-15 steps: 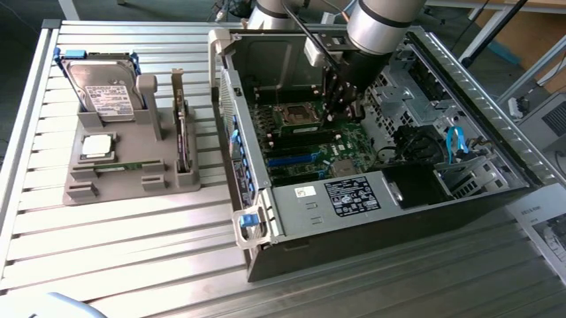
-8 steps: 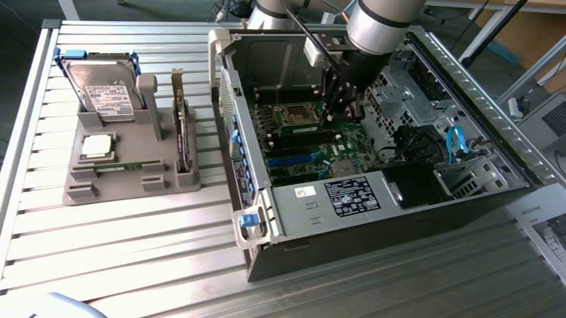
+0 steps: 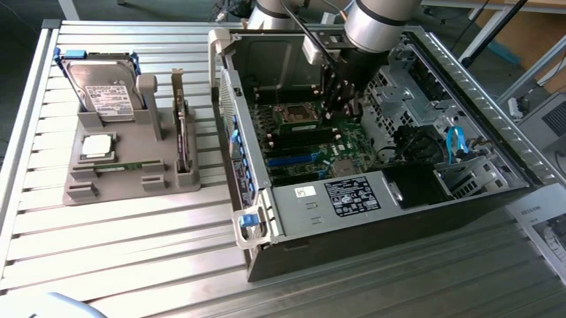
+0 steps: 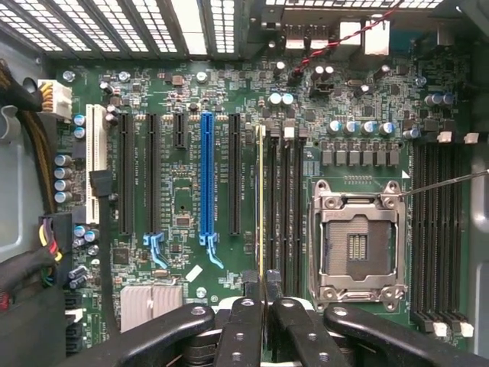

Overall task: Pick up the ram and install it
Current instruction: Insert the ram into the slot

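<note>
Gripper [image 4: 262,306] nearly shut, black metal fingers [image 4: 243,325] pinching the ram [image 4: 262,206] edge-on, low inside the PC case [image 3: 292,205]. Ram's long axis runs parallel w/ the black memory slots [image 4: 284,206], btw the blue slot [image 4: 206,176] & the CPU socket [image 4: 357,241]. Thin rigid board, pale edge showing; can't tell if seated.

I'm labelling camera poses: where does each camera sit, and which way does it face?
Exterior view: above the slatted table, looking down into the open computer case; the arm reaches in.
Wrist view: on the wrist, facing down at the motherboard; pincer shut on the edge-on ram.
Shared: the processor socket.
</note>
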